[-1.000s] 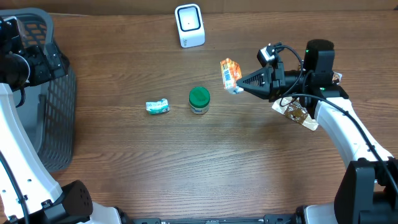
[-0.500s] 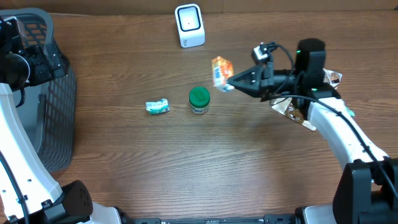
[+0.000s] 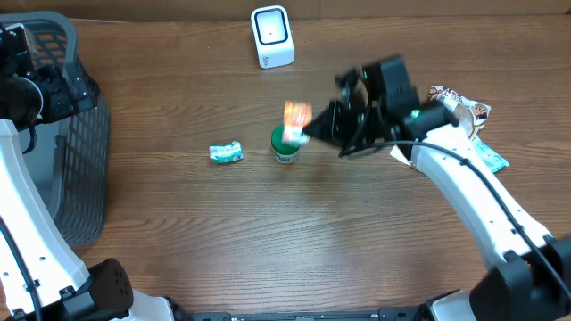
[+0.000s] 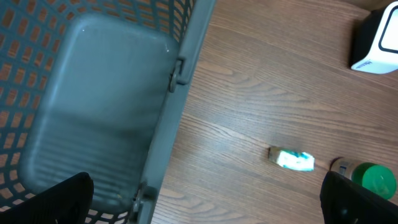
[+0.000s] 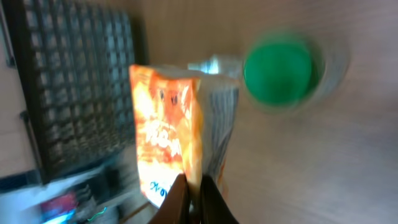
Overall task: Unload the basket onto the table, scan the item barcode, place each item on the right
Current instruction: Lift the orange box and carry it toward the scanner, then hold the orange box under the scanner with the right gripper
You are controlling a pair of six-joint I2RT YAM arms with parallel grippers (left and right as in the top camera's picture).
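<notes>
Orange snack packet (image 3: 297, 117) pinched shut in right gripper (image 5: 194, 200), over green-lidded jar (image 3: 285, 144). Scanner (image 3: 271, 36) well apart. Left gripper (image 4: 206, 200) spread wide, empty, above basket (image 4: 186, 81).

I find the right gripper (image 5: 194, 200) pinched on the bottom edge of the orange snack packet (image 5: 166, 134). The packet stands upright in the grip, with its printed face to the left and its silver-grey side to the right. Up and right of the packet is a green-lidded jar (image 5: 278, 70), blurred, on the wooden table (image 5: 311, 162). Left of the packet is a dark mesh basket (image 5: 74, 81). A small pale item (image 5: 214, 63) just above the packet's top edge is too blurred to identify.
</notes>
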